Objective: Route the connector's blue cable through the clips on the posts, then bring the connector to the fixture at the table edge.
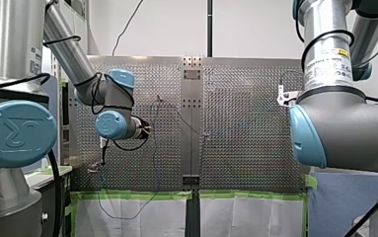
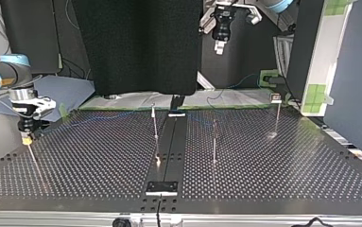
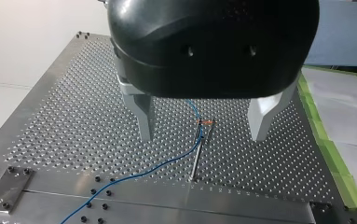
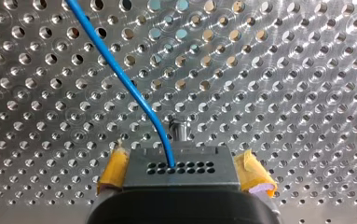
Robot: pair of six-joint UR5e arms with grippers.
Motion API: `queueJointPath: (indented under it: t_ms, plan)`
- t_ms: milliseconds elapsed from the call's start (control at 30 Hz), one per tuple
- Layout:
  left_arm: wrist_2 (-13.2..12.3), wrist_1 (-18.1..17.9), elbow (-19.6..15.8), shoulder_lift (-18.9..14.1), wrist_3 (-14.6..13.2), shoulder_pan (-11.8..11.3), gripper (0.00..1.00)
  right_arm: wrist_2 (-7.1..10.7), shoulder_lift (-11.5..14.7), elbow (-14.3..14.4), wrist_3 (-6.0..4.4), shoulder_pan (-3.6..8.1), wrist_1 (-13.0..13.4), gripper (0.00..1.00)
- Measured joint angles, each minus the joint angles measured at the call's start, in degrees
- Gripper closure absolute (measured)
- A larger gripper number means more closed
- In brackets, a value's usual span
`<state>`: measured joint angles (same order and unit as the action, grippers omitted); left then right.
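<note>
In the right wrist view my right gripper is shut on the grey connector, with a yellow pad against each side. The blue cable leaves the connector's top and runs off over the perforated table. A post tip shows just ahead of the connector. At the top view's left my right gripper hangs over a thin post. My left gripper is open, high above a post with a clip that the blue cable passes. In the top view my left gripper hangs high at the back.
Three more thin posts stand on the table. A dark rail runs down its middle to a small plate at the near edge. Green tape and white sheets border one side, and slack cable hangs over them.
</note>
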<state>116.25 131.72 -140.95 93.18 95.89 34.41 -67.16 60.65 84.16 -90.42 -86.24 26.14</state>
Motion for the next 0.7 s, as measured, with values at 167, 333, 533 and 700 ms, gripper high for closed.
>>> queueJointPath:
  t_ms: [167, 333, 533, 700]
  plan:
    - [0.06, -0.04, 0.01, 0.0, -0.01, -0.01, 0.0, -0.5, -0.01, 0.0, 0.0, 0.0, 0.04, 0.0]
    - [0.07, -0.05, 0.01, 0.0, -0.01, -0.03, 0.0, -1.67, 0.0, 0.0, -0.1, 0.0, 0.06, 0.0]
    - [0.07, -0.11, 0.01, 0.0, -0.01, -0.03, 0.0, -2.77, 0.01, 0.0, -0.08, -0.06, -0.06, 0.0]
    - [0.07, -0.13, 0.01, 0.01, -0.01, -0.03, 0.0, -3.41, 0.01, 0.0, -0.06, -0.16, -0.03, 0.0]
